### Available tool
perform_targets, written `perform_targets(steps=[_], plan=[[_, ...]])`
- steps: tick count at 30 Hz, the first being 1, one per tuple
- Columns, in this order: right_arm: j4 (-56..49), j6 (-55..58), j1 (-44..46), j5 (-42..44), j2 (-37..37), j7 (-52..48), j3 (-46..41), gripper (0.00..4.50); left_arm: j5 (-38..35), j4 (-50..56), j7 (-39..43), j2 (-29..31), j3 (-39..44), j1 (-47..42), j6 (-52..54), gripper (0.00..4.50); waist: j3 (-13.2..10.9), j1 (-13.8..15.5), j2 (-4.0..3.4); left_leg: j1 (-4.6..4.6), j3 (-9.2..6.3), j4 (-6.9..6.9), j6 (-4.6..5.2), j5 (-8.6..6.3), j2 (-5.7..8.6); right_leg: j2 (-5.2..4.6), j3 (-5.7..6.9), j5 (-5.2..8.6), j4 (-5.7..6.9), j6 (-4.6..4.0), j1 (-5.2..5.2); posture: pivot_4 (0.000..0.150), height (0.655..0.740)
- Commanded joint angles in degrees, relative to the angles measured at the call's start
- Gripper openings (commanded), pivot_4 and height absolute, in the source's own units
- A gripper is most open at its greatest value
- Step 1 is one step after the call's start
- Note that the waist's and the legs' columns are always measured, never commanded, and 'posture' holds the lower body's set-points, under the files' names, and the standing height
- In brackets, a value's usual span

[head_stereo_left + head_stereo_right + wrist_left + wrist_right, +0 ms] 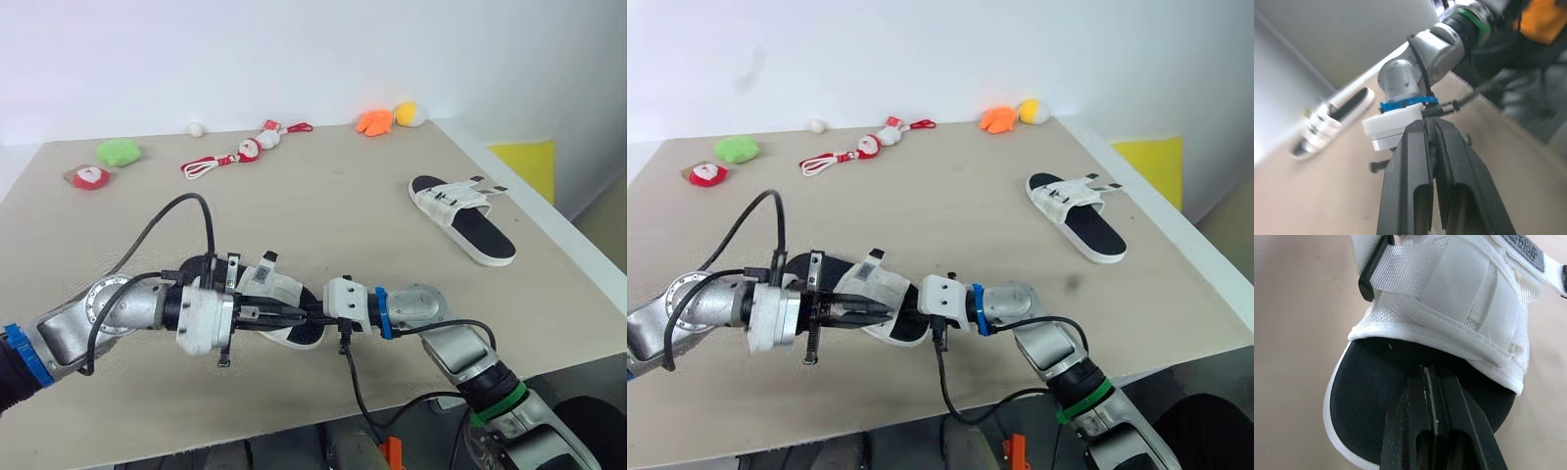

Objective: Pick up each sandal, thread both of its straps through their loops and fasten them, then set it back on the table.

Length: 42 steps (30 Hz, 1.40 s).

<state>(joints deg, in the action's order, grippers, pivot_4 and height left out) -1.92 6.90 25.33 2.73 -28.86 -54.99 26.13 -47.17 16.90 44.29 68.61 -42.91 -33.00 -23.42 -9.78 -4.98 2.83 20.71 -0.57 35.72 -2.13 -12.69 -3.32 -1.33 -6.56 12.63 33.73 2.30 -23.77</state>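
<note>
Where the two arms meet over the near middle of the desk (333,211), the near sandal (282,286), white-strapped with a black footbed, sits just beneath them. It rests on the desk. The left end effector (884,312) reaches in from the left and the right end effector (911,318) from the right, their tips nearly meeting above the footbed. Well apart, toward the desk's right edge, the second sandal (460,211) lies flat with its strap ends sticking out sideways. Along the far edge sit a green plush (118,152), a red-and-white toy (90,177), a small white ball (196,128), a red cord with little figures (245,152), an orange plush (374,121) and a yellow plush (409,114).

In the left wrist view, the left fingers (1405,176) are clenched together with nothing seen between them. Just past their tips is the right wrist's white block (1393,126), and the second sandal lies farther off on the desk.

In the right wrist view, the right fingers (1405,421) are likewise pressed together and empty. Their tips sit over the near sandal's black footbed, just beside the edge of the white mesh upper (1459,298), where a webbing strap (1410,264) meets a black buckle (1373,271).
</note>
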Motion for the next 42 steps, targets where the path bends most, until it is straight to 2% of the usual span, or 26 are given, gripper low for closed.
perform_targets(steps=[1, 5, 10, 14, 33, 40, 42], plan=[[8.4, 2.4, -2.3, -7.0, -1.4, 1.7, 3.1, 0.00, -9.7, 1.0, 3.5, -4.3, 9.5, 0.2, 12.2, 0.03, 0.0, 0.0, -0.10, 0.18, -0.18, 0.05, 0.00, 0.00, 0.00, -0.03, 0.20, 0.00, -0.38, 0.00, -0.01, 0.150, 0.7400], [9.1, 1.6, -2.0, -9.0, -1.5, 2.8, 3.7, 0.00, -13.4, -2.2, 6.3, -10.0, 16.3, -0.5, 25.6, 0.03, 0.0, 0.0, -0.03, 0.60, 0.02, 0.29, 0.01, 0.01, -0.03, -0.23, 0.28, 0.06, -0.77, -0.12, -0.14, 0.150, 0.7400], [9.3, 1.5, -1.9, -9.0, -1.2, 3.1, 3.8, 0.00, -10.7, -5.3, 7.7, -17.4, 22.0, -1.9, 35.9, 0.03, 0.0, 0.0, -0.08, 0.71, 0.08, 0.63, 0.01, 0.01, 0.01, -0.19, 0.23, 0.06, -0.91, -0.12, -0.56, 0.150, 0.7400], [8.9, 1.6, -2.1, -9.0, -1.3, 3.2, 3.8, 0.00, -6.7, -7.4, 8.9, -21.1, 23.8, -3.6, 43.8, 0.03, -0.1, 0.0, -0.11, 0.97, -0.06, 0.65, 0.04, 0.02, 0.01, -0.13, 0.23, 0.05, -1.77, -0.13, -0.20, 0.150, 0.7400], [5.7, 0.1, -3.7, -5.6, -0.4, 1.9, 2.2, 0.00, 6.9, -17.9, 9.3, -33.1, 31.3, -9.0, 58.2, 0.03, 0.0, 0.2, -0.08, 0.83, 0.31, 0.68, 0.14, 0.08, 0.19, -0.19, -0.29, 0.04, -1.59, -0.11, -0.29, 0.150, 0.7400], [4.4, 0.2, -4.5, -5.1, -0.2, 0.8, 1.6, 0.00, 9.2, -20.0, 9.3, -35.5, 32.0, -10.2, 63.4, 0.03, 0.0, 0.2, -0.01, 0.73, 0.31, 0.68, 0.44, 0.27, 0.63, -0.12, -0.95, -0.06, -0.66, 0.08, -0.56, 0.150, 0.7400], [4.2, 0.3, -4.7, -5.2, -0.2, 0.7, 1.5, 0.00, 10.2, -21.0, 9.2, -36.1, 31.8, -10.7, 64.5, 0.03, 0.0, 0.2, -0.01, 0.68, 0.23, 0.68, 0.48, 0.29, 0.67, -0.02, -1.05, -0.30, -0.57, 0.48, -0.56, 0.150, 0.7400]])
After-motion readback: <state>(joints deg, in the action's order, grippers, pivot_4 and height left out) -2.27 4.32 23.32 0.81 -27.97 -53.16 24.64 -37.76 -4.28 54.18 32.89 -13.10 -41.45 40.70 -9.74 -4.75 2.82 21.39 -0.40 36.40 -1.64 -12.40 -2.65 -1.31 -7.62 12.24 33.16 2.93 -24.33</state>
